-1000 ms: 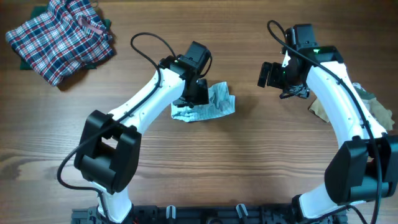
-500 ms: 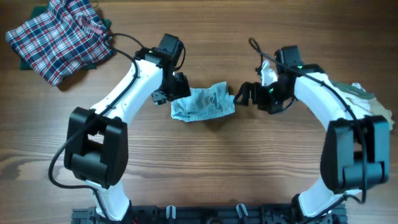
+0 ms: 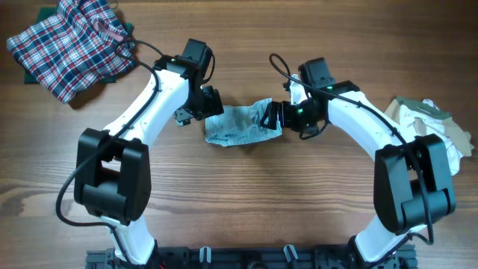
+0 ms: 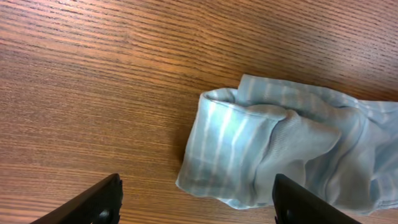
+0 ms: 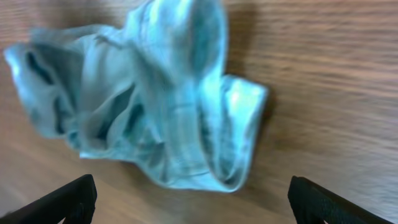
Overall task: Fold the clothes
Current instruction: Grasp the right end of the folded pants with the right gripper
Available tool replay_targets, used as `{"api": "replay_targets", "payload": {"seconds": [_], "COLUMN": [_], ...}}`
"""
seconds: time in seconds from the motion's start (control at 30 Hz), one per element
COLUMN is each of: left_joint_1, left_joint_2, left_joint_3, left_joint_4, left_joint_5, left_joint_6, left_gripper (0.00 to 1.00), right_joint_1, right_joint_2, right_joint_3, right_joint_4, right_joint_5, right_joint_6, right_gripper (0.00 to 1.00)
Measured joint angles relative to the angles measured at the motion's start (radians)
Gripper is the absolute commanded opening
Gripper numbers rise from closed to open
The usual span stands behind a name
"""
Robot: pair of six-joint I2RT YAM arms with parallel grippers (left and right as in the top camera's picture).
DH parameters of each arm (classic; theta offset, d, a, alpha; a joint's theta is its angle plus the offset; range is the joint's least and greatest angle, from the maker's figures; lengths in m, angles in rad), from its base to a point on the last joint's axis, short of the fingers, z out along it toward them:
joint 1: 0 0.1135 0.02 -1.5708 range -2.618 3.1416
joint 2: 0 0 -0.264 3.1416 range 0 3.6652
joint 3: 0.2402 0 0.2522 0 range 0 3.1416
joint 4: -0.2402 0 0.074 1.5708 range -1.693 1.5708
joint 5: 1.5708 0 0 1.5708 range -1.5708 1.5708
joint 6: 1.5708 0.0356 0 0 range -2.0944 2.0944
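Observation:
A pale blue-white finely striped garment (image 3: 240,125) lies crumpled on the wooden table between my two grippers. It shows in the left wrist view (image 4: 292,149) and, blurred, in the right wrist view (image 5: 155,106). My left gripper (image 3: 205,112) is open and empty at the garment's left end, fingers apart above it (image 4: 196,202). My right gripper (image 3: 275,117) is open and empty at the garment's right end (image 5: 193,202). Neither holds the cloth.
A red-white-blue plaid garment (image 3: 71,45) lies on a dark green cloth at the far left. A pile of beige and white clothes (image 3: 429,123) lies at the right edge. Cables arch above both arms.
Only the right gripper has closed in on the striped garment; the right came down and left from the far right, the left moved off the cloth to its left end. The garment spread no wider.

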Motion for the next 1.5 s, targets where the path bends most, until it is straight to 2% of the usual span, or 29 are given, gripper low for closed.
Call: {"api": "replay_targets", "payload": {"seconds": [0.37, 0.57, 0.83, 0.93, 1.0, 1.03, 1.2, 1.27, 1.5], "left_joint_1": [0.0, 0.0, 0.0, 0.0, 0.0, 0.0, 0.0, 0.0, 0.0], "left_joint_2": [0.0, 0.0, 0.0, 0.0, 0.0, 0.0, 0.0, 0.0, 0.0], "left_joint_3": [0.0, 0.0, 0.0, 0.0, 0.0, 0.0, 0.0, 0.0, 0.0], "left_joint_4": [0.0, 0.003, 0.022, 0.022, 0.022, 0.022, 0.017, 0.016, 0.014], "left_joint_5": [0.0, 0.0, 0.0, 0.0, 0.0, 0.0, 0.0, 0.0, 0.0], "left_joint_6": [0.004, 0.004, 0.004, 0.004, 0.004, 0.004, 0.004, 0.004, 0.004], "left_gripper": [0.78, 0.78, 0.79, 0.79, 0.79, 0.79, 0.79, 0.79, 0.79], "right_joint_1": [-0.004, -0.005, 0.007, 0.04, 0.052, 0.054, 0.054, 0.054, 0.053], "right_joint_2": [0.074, 0.085, 0.101, 0.117, 0.126, 0.134, 0.144, 0.148, 0.15], "right_joint_3": [0.009, 0.011, 0.019, 0.032, 0.037, 0.037, 0.035, 0.035, 0.035], "right_joint_4": [0.075, 0.085, 0.089, 0.111, 0.116, 0.115, 0.113, 0.11, 0.099], "right_joint_5": [-0.021, -0.045, -0.055, -0.066, -0.071, -0.071, -0.04, -0.025, -0.01], "right_joint_6": [0.0, 0.0, 0.015, 0.03, 0.039, 0.053, 0.091, 0.102, 0.138], "right_gripper": [1.0, 0.86, 0.84, 0.73, 0.58, 0.47, 0.22, 0.05, 0.04]}}
